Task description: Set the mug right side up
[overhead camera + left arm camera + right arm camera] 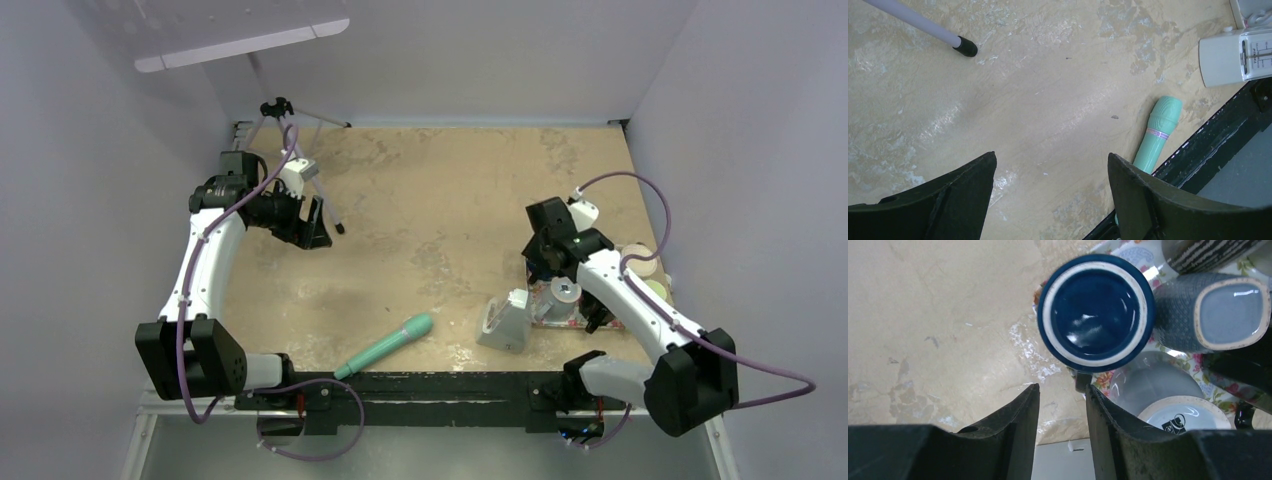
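Observation:
The mug (pixel 1096 312) is dark blue with a white foot ring. It stands upside down at the left edge of a floral tray (pixel 1128 251), base facing the right wrist camera. Its dark handle (pixel 1081 382) points toward my right fingers. My right gripper (pixel 1062 390) hovers above the mug's near side, jaws a narrow gap apart with nothing between them. In the top view my right arm (pixel 560 250) hides the mug. My left gripper (pixel 1052 159) is open and empty over bare table at the far left (pixel 312 226).
On the tray lie a grey mug upside down, a striped cup (pixel 1208 252) and a white cup with a logo (pixel 1188 415). A teal flashlight (pixel 385 345) and a white box-shaped device (pixel 505 322) lie near the front rail. A tripod (pixel 290 125) stands back left.

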`<action>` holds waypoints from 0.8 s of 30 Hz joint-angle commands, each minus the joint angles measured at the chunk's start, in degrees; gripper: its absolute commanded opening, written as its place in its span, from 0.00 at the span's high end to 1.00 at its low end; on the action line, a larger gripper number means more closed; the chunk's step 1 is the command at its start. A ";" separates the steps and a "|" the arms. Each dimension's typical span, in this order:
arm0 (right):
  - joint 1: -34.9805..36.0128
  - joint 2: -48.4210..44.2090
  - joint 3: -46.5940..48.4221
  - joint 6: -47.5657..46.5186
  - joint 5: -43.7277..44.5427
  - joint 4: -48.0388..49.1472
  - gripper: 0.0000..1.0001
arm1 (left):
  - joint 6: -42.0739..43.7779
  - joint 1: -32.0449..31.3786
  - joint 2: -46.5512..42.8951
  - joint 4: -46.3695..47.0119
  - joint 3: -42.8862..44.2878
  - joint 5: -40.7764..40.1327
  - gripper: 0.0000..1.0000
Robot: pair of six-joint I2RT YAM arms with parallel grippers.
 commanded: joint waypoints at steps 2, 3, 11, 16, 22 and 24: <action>0.06 -0.83 -6.48 7.22 1.53 4.67 0.58 | -0.74 -0.35 -1.46 0.25 1.14 1.72 0.15; -0.01 -0.22 -6.58 8.05 2.51 4.21 0.58 | -0.78 -0.30 -1.58 0.29 1.17 1.72 0.15; -0.06 0.04 -9.23 9.97 6.65 7.86 0.58 | -0.69 -0.30 -1.59 0.35 1.17 2.30 0.15; -0.11 3.37 -9.71 9.72 7.74 10.50 0.60 | -0.58 -0.31 -1.52 0.21 1.35 2.49 0.15; -0.11 5.93 -9.32 9.58 9.14 11.85 0.67 | -0.43 -0.30 -1.52 0.08 1.35 2.64 0.15; -0.09 5.91 -9.66 9.66 9.43 12.13 0.76 | -0.40 -0.34 -1.52 0.04 1.35 2.49 0.15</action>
